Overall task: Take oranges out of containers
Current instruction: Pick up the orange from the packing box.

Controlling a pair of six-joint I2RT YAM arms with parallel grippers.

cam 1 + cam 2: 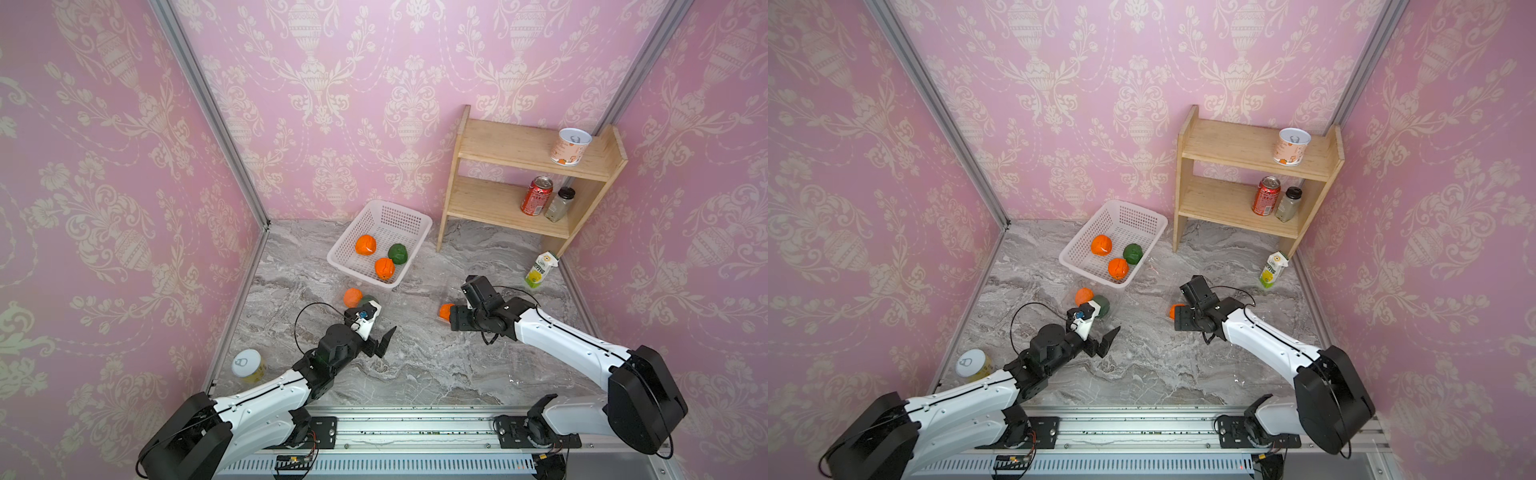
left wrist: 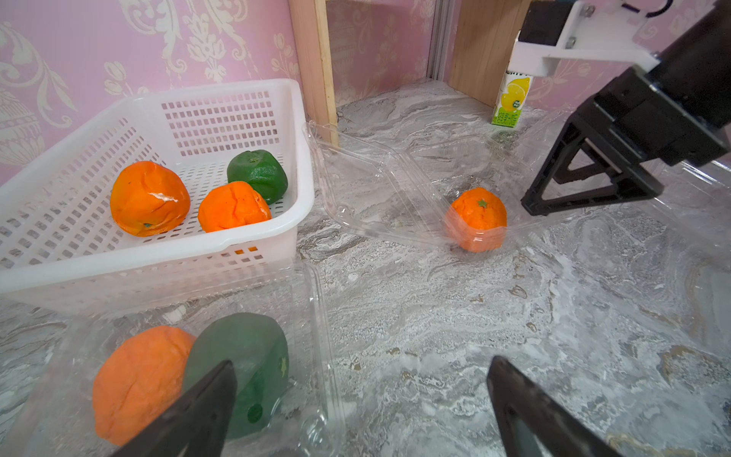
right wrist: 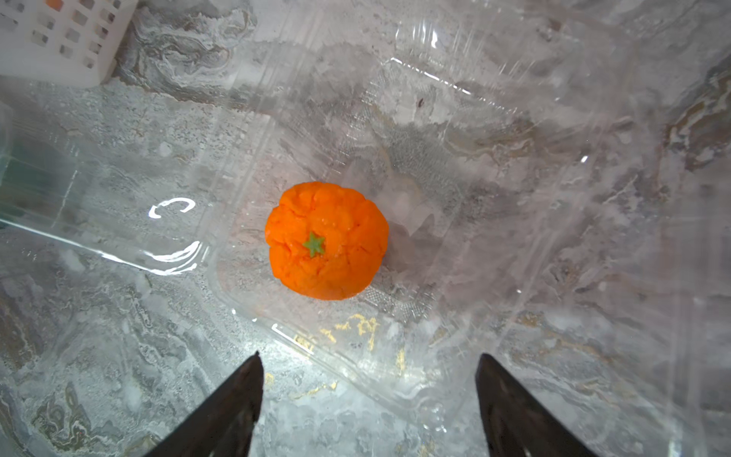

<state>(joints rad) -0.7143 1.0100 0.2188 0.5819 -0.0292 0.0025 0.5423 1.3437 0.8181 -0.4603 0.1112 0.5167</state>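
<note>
Four oranges (image 1: 365, 244), two green fruits (image 1: 398, 253)

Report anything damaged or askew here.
The larger orange in the white basket has a whitish tear in its skin. A clear tray beside the basket lies askew, seemingly overlapping the second tray under the stemmed orange.

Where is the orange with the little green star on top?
The orange sits in a clear tray, just ahead of the open right gripper in the right wrist view, on the robot's right of the white basket.
</note>
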